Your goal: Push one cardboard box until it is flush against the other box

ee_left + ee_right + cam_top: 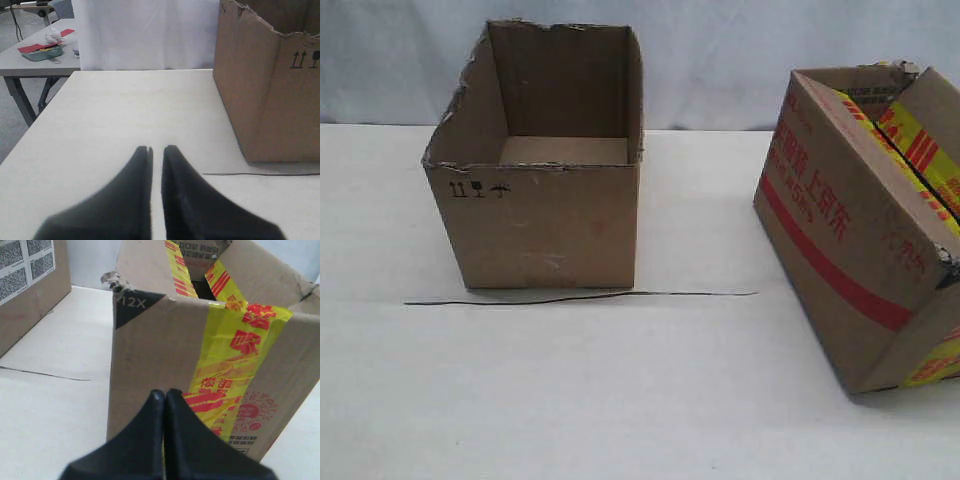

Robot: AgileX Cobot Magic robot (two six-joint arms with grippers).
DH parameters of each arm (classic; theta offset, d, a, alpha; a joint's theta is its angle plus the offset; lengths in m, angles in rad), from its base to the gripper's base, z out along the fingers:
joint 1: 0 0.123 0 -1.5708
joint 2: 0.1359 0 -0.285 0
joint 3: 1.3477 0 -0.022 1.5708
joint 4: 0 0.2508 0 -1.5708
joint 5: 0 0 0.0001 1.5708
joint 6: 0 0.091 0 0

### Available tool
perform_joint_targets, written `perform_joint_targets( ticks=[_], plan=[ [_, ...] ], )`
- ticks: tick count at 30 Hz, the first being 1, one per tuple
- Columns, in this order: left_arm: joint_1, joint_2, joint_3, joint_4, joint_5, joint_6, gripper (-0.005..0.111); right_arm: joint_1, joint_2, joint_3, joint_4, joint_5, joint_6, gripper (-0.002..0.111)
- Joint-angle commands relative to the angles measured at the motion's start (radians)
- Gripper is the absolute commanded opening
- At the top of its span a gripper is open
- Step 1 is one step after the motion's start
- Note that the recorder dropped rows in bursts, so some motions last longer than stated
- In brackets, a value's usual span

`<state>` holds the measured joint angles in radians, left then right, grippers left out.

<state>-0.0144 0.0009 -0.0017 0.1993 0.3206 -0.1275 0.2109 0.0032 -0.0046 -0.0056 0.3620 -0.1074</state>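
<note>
Brown cardboard box with yellow tape and red stripe (840,240): right edge of the exterior view, angled, well apart from the plain brown open-topped box (545,215) at upper left. Left gripper (157,149): fingers nearly together, empty. Right gripper (164,391): fingers closed, empty, just before the taped box.

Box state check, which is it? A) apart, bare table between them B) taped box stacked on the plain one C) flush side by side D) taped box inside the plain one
A: in the exterior view the taped cardboard box sits to the right of the plain open box, with a strip of white table showing between them.
</note>
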Motion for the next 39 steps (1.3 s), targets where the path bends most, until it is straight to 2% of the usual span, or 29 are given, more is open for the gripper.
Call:
perform_joint_targets(
  ticks=[1, 11, 28, 39],
  plan=[
    [-0.007, -0.001, 0.002, -0.009, -0.012, -0.004, 0.000, 0.001, -0.003, 0.005, -0.001, 0.001, -0.004, 0.000],
    [-0.007, -0.001, 0.002, -0.009, -0.012, -0.004, 0.000, 0.001, 0.047, -0.021, -0.001, -0.013, -0.004, 0.000],
    [-0.007, -0.001, 0.002, -0.009, -0.012, -0.004, 0.000, 0.001, 0.408, -0.661, -0.001, -0.032, -0.004, 0.000],
    [-0.007, -0.001, 0.002, -0.009, -0.012, -0.004, 0.000, 0.001, 0.398, -0.734, -0.001, -0.155, -0.004, 0.000]
  ],
)
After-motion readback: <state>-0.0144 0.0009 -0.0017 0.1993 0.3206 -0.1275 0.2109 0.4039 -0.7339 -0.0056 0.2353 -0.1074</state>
